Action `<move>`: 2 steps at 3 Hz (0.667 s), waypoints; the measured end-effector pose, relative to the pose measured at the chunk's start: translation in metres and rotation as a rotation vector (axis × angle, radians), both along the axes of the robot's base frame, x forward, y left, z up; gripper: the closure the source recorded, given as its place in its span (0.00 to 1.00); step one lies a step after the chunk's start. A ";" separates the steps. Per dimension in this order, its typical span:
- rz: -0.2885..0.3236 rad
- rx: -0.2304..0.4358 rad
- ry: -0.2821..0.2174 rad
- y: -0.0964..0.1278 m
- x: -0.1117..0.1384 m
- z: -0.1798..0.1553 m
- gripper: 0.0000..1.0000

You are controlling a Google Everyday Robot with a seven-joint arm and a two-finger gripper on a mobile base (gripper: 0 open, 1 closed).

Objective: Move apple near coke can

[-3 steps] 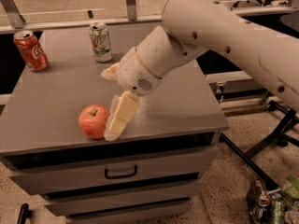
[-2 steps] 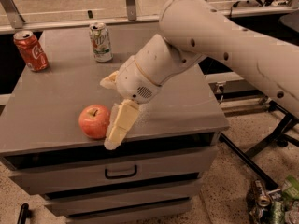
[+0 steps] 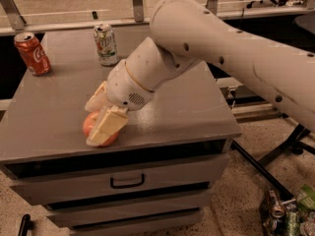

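Now, camera view – the hand (image 3: pixel 96 124) is low over the front-left part of the surface (image 3: pixel 189 107), right on the apple (image 3: pixel 87 124). A second ago it hung just right of the apple with the near finger beside the fruit; since then the arm has swung left and down, so the near finger (image 3: pixel 109 127) now covers the front of the apple and the other one sits behind it. Hand reads as spread, straddling the fruit, not yet clenched on it. The apple has not shifted, and only its left edge and a bit of its underside show past the finger.

The coke can (image 3: pixel 32 54) stands upright at the far-left corner, well apart from the apple. The white-and-green can (image 3: pixel 106 44) stands at the back edge, further right.

Judgement: the reach is done and the grasp is the step in hand – once the hand closes, the apple has to go back and left to the coke can. Most of the task is still ahead.
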State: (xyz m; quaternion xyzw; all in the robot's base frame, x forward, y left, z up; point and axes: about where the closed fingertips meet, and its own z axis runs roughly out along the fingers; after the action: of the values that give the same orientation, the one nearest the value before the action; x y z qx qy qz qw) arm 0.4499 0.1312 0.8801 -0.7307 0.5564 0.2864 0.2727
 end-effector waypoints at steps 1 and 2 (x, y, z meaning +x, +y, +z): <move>0.008 -0.031 -0.021 0.006 -0.002 -0.002 0.63; -0.003 -0.074 -0.050 0.002 -0.002 -0.001 0.85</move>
State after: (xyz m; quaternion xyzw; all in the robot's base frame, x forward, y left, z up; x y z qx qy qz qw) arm 0.4483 0.1327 0.8791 -0.7463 0.5607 0.2468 0.2601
